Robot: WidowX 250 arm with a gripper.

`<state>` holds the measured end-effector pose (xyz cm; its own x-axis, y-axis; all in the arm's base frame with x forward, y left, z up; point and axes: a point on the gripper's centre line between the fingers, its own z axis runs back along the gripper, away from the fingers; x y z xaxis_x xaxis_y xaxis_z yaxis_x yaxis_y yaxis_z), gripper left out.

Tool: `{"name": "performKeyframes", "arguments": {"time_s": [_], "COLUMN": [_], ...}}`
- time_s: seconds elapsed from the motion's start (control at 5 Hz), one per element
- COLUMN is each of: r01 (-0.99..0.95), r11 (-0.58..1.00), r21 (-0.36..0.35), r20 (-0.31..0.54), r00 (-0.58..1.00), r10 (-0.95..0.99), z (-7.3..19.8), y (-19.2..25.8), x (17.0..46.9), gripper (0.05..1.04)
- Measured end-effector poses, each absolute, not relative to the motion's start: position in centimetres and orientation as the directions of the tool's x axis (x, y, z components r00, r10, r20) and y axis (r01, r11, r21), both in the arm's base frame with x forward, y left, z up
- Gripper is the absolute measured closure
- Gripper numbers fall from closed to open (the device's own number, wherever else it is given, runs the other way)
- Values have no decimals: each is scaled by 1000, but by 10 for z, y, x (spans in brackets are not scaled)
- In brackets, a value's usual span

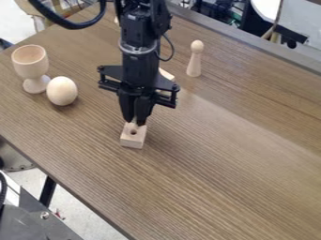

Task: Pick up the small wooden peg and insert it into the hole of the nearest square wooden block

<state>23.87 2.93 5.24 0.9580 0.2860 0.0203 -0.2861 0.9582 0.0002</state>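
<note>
Block [132, 138] is best kept level and square, its far end seemingly pinched between narrow-set fingers [135, 123].

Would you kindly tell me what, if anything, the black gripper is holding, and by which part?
Whether anything is held cannot be told; the black gripper is at the far end of the pale wooden block, beyond its round hole.
</note>
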Motion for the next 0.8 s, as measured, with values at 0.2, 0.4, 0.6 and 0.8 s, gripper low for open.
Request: {"name": "performKeyframes", "arguments": {"time_s": [0.2, 0.4, 0.6, 0.8], "r01": [-289, -289, -290, -285], "r11": [957, 957, 957, 959], "r21": [2, 2, 1, -1], "r20": [44, 44, 41, 48], "r00": [956, 956, 956, 957], "r10": [289, 289, 290, 285], "z": [59, 60, 59, 59], "y": [30, 29, 29, 29], "x": [238, 232, 230, 232], "gripper": [937, 937, 937, 937]}}
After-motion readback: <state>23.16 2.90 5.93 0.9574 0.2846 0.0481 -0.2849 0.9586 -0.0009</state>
